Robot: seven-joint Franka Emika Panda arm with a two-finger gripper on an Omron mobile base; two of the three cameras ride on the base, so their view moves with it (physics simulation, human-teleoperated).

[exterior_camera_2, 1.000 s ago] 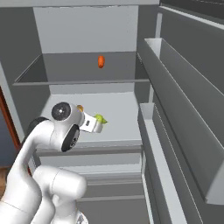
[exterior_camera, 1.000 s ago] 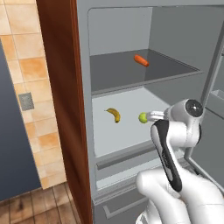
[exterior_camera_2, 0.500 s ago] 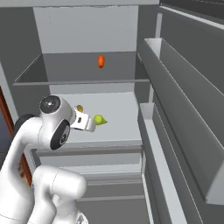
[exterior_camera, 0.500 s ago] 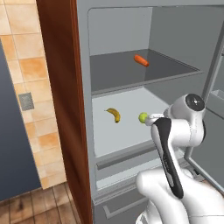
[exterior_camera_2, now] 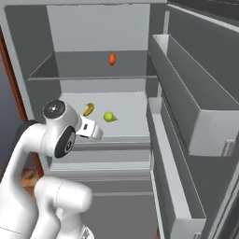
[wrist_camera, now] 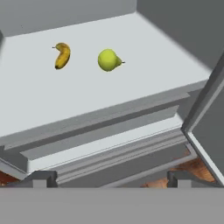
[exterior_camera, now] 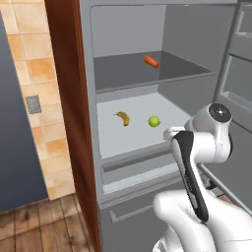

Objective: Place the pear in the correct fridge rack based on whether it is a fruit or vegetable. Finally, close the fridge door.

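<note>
The yellow-green pear [exterior_camera: 154, 121] [exterior_camera_2: 109, 116] [wrist_camera: 108, 60] lies on the white fridge rack [exterior_camera: 114, 139] [exterior_camera_2: 133, 106] [wrist_camera: 61, 100], just right of a banana [wrist_camera: 62, 55]. My gripper [wrist_camera: 111, 178] [exterior_camera_2: 93, 131] [exterior_camera: 171, 132] hovers in front of the rack's grey front edge, apart from the pear. It is open with nothing between its fingers. The fridge door [exterior_camera_2: 196, 116] [exterior_camera: 238, 93] stands wide open on the right, its inner shelf bins facing me.
An orange carrot [exterior_camera: 151, 61] [exterior_camera_2: 112, 59] lies on the darker grey shelf above. A grey drawer front [exterior_camera: 133, 211] sits below the rack. A brown cabinet side [exterior_camera: 69, 108] and a tiled wall [exterior_camera: 34, 83] lie left of the fridge.
My gripper has drawn back from the pear toward the front of the fridge. The pear stays on the rack beside the banana.
</note>
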